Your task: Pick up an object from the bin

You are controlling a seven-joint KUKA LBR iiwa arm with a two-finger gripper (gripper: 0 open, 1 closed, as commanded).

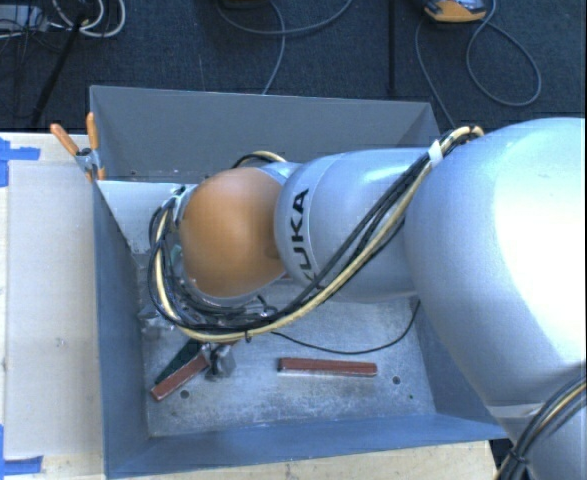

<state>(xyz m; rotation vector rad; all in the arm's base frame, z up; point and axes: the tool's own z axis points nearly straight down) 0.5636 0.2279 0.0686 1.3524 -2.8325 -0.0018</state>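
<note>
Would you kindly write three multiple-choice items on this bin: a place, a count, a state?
1. Where is the gripper? A. the bin's lower left B. top right corner C. outside it
2. How many reddish-brown bars lie in it? A. one B. two C. five
3. How does the left bar lie? A. upright B. slanted, flat on the floor C. across the rim
1A: it hangs at lower left under the orange cover. 2B: left bar plus right bar. 3B: it runs diagonally on the floor.

The black letters "UKA" (300, 230) are seen printed on the silver arm (373, 208), just beside its orange cover (228, 230); anything before them is hidden by the curve
</note>
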